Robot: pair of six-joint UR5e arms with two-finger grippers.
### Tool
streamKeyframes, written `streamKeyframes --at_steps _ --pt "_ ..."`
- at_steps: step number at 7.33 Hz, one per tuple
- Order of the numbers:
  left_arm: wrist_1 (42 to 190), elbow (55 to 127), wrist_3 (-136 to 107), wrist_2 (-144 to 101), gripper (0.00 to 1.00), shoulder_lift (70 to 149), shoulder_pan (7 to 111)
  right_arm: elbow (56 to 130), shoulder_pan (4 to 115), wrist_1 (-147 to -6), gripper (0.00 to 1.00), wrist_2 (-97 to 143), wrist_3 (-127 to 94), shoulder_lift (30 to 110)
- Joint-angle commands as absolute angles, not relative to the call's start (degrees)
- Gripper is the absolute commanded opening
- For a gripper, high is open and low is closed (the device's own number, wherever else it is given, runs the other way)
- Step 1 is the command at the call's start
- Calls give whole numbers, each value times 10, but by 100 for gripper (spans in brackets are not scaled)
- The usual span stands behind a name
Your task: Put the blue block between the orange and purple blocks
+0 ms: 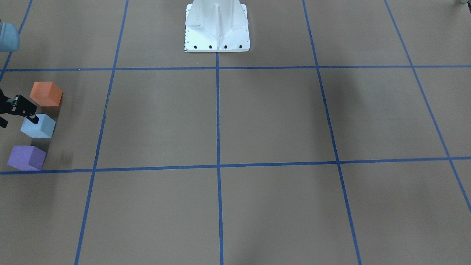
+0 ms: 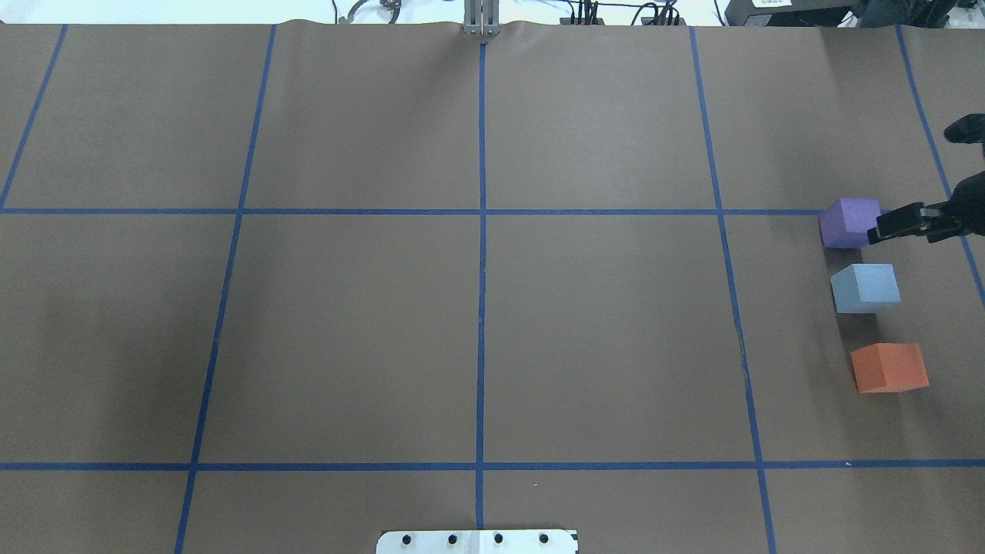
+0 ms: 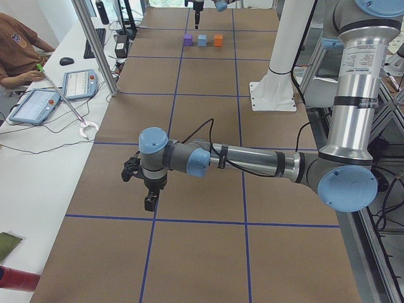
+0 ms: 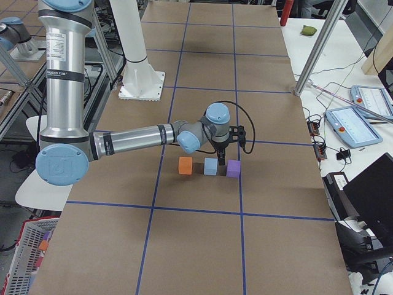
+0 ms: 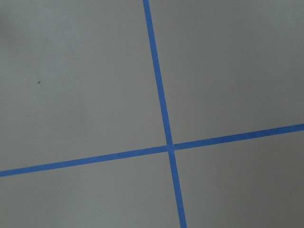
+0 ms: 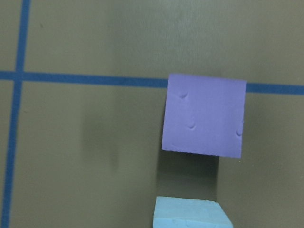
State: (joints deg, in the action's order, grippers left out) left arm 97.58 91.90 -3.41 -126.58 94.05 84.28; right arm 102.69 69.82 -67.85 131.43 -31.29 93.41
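Note:
The blue block stands on the table between the purple block and the orange block, in a row with gaps between them. The row also shows in the front view: orange, blue, purple. My right gripper hovers above the blue and purple blocks, open and empty; one of its fingers shows beside the purple block. The right wrist view shows the purple block and the blue block's edge. My left gripper hangs over the table's other end, empty; I cannot tell whether it is open or closed.
The robot's white base stands at the table's middle edge. Blue tape lines divide the brown table into squares. The left wrist view shows only a tape crossing. An operator sits at a side desk with tablets.

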Motion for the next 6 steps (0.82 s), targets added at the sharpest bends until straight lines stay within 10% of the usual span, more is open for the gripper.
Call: streamKeyframes --at_steps 1,6 --pt "975 920 -33 -1272 100 933 845 1046 820 -882 100 1342 -62 908" --pt "971 925 62 -1273 100 893 873 1031 933 -1019 100 1388 155 947"
